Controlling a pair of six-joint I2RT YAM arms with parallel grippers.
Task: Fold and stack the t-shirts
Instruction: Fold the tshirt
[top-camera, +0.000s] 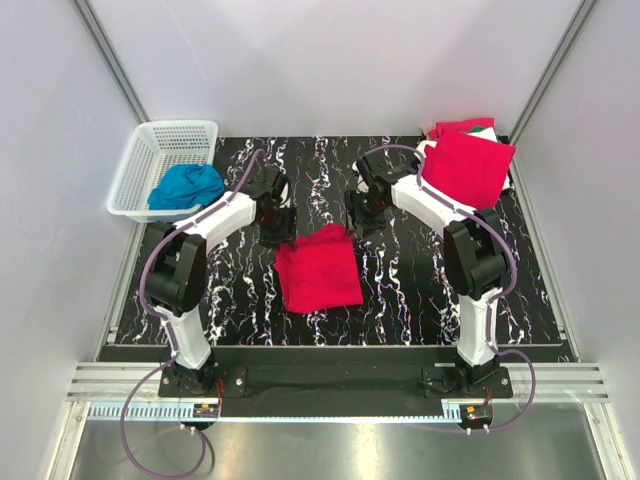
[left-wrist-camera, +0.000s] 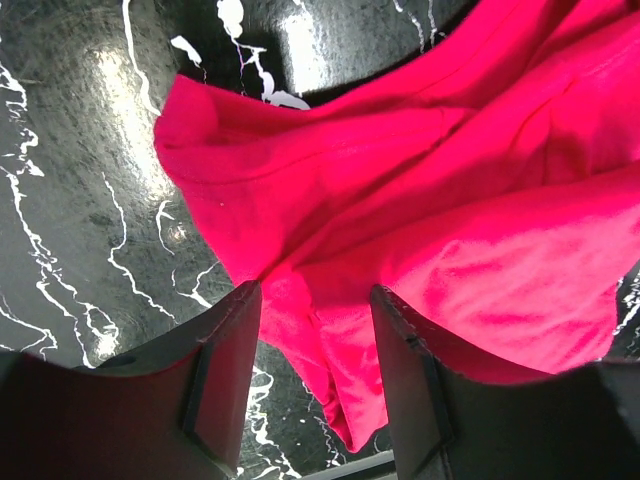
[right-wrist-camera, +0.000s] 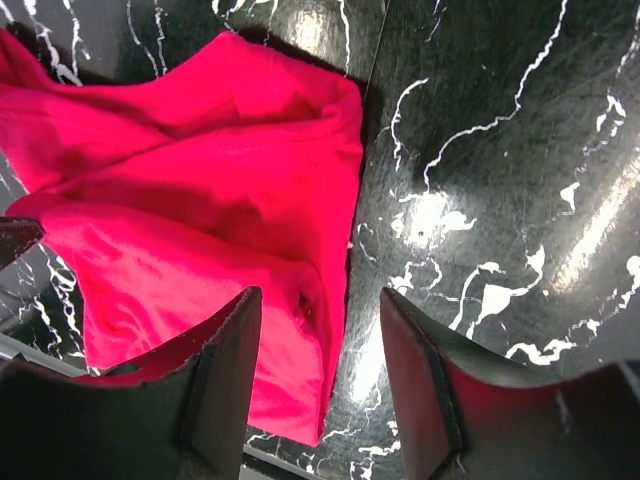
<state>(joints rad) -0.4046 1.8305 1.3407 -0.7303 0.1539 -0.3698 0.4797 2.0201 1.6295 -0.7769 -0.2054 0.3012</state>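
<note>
Cotton, soft, light and limp, slumps wherever it's let go. One red t-shirt (top-camera: 318, 268) lies half-folded mid-way across the glossy black marbled table (top-camera: 420, 290), its far edge rumpled. The left gripper (left-wrist-camera: 315, 300) and right gripper (right-wrist-camera: 320, 300) hover over its far corners, fingers spread and pinching nothing, though the left tips may brush cloth. Corners and hems look the surest hold. A stack of folded shirts (top-camera: 468, 165) sits far right.

A red t-shirt (top-camera: 468, 165) covers most of the white-and-green t-shirt (top-camera: 487, 129) beneath it.
</note>
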